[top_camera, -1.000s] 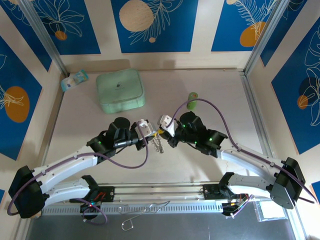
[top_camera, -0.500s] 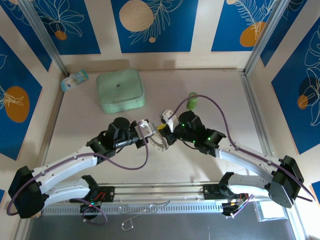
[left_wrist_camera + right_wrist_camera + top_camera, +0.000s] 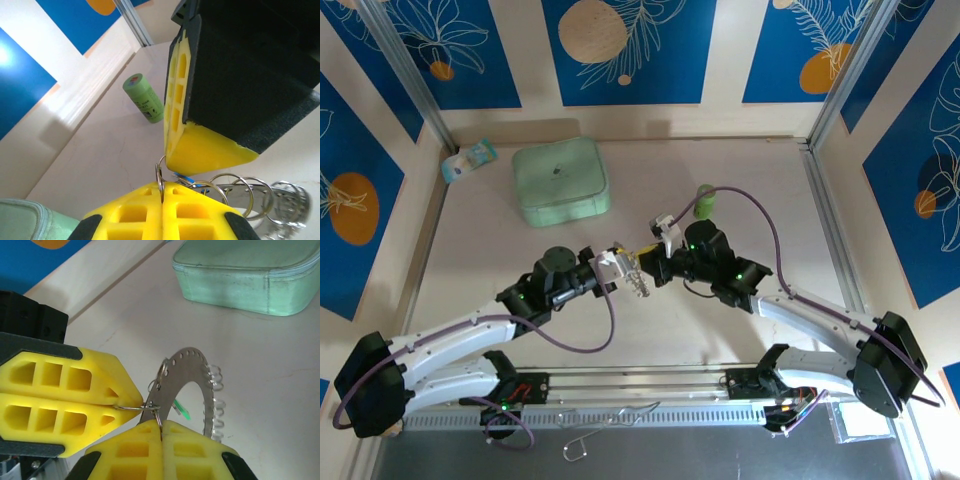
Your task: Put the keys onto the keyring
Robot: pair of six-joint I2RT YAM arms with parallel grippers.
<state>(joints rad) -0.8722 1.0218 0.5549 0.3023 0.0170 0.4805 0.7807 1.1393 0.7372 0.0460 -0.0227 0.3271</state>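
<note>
Both end effectors meet over mid-bench, each pinched shut on the keyring.

The pale cream bench [image 3: 470, 250] is walled on three sides by blue-and-cream panels [image 3: 630, 50], with metal posts [image 3: 835, 90] at the back corners. The left end effector [image 3: 623, 262] and right end effector [image 3: 651, 263] face each other tip to tip, jaws together on thin wire loops of the keyring [image 3: 638, 283], which hangs between them above the surface. A green sliver [image 3: 182, 410] shows through its hollow, too small to identify. A mint-green case [image 3: 560, 181] and a small packet [image 3: 470, 158] sit back left, an upright green cylinder [image 3: 704, 201] back right, all well apart from the grip. Bare bench lies on both flanks.
</note>
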